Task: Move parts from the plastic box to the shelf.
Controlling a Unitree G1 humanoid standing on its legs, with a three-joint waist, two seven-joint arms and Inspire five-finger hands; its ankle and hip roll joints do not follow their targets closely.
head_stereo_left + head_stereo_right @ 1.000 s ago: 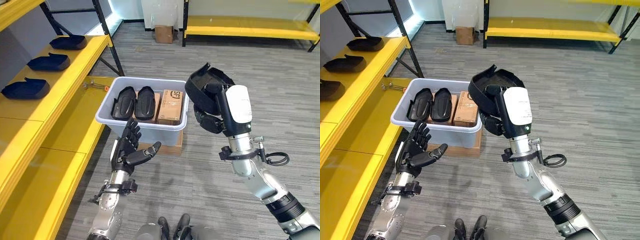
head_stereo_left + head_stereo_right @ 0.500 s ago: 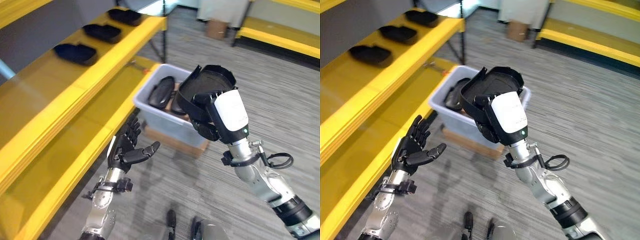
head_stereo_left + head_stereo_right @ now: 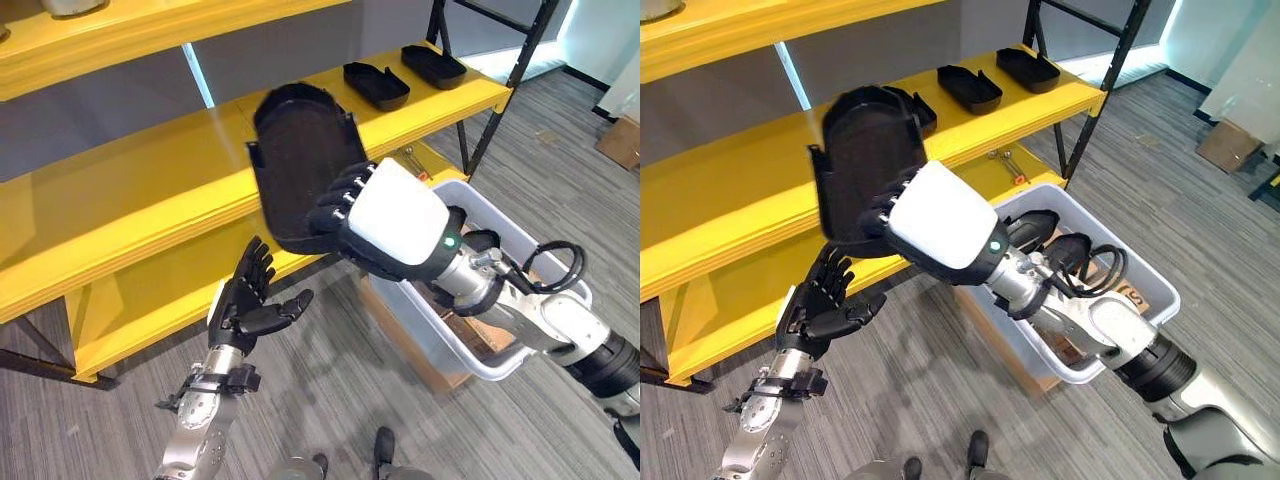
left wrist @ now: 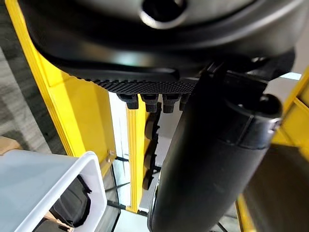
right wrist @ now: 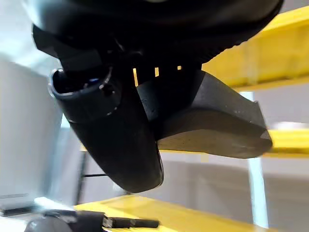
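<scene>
My right hand (image 3: 395, 220) is shut on a black tray-shaped part (image 3: 300, 160), its fingers curled over the part's lower edge. It holds the part upright in front of the yellow middle shelf (image 3: 140, 190). In the right wrist view the part (image 5: 212, 123) sits against the thumb. Three matching parts (image 3: 375, 83) (image 3: 432, 65) lie further along that shelf. The grey plastic box (image 3: 1140, 270) stands on the floor under my right forearm, with black parts (image 3: 1035, 228) inside. My left hand (image 3: 245, 300) hangs open below the held part, holding nothing.
A lower yellow shelf (image 3: 150, 315) runs just behind my left hand, and an upper one (image 3: 120, 30) sits above. A black shelf post (image 3: 510, 70) stands at the far end. The plastic box rests on a cardboard box (image 3: 400, 320).
The camera has swung left to face the shelf. My right hand has carried the black part left and up, to in front of the middle shelf. The left hand stays open.
</scene>
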